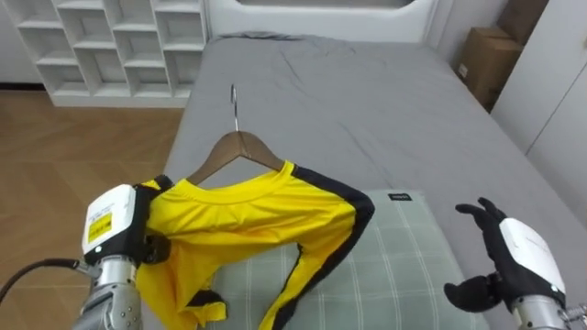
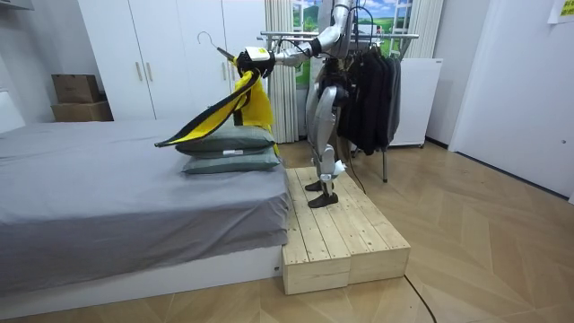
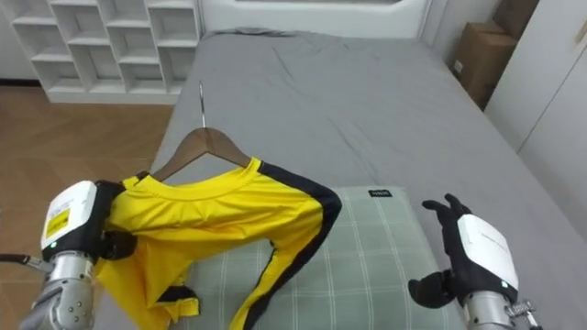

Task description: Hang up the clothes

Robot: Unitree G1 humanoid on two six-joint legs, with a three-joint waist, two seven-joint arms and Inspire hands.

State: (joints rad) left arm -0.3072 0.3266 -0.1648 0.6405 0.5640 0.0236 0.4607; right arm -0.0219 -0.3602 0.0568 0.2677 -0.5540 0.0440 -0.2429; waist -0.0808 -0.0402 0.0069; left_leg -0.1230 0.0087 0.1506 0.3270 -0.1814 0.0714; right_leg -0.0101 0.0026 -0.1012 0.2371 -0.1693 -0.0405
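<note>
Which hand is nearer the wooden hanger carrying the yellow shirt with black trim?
Left. The left hand grips the shirt-covered end of the wooden hanger; the right hand is open, apart, by the green checked pillow.

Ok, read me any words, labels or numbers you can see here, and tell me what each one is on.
Nothing here can be read.
Label on the back of the left hand, which grips the shirt: yellow and white, print too small.
Dark tag on the pillow: too small.
Sheet on the wall: blurred.
</note>
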